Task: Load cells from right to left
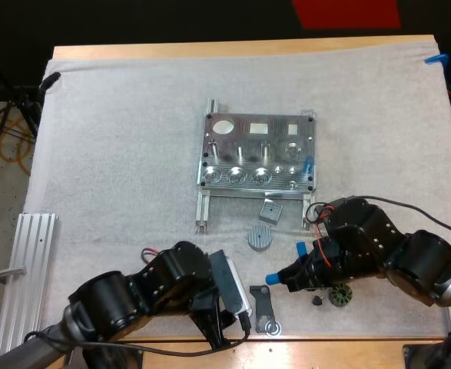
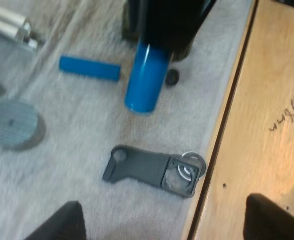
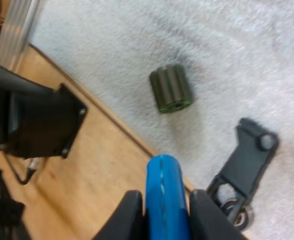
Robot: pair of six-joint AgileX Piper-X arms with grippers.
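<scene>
I take the flat black bracket (image 1: 264,306) as my mark. It lies on the white mat (image 1: 117,138) by the wooden table's (image 1: 325,342) near edge, and a metal ring (image 2: 197,162) touches its square end. Beyond the bracket sits a grey ribbed disc (image 1: 261,237), then a small grey square block (image 1: 270,210). To the bracket's right lie a small black knob (image 1: 317,300) and a ridged dark green part (image 1: 340,294). Well to its left lies a ribbed aluminium rail (image 1: 25,269).

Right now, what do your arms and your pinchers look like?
My left arm and right arm are black and chunky, with round, shiny joints. My left gripper and right gripper each end in two black fingers.
</scene>
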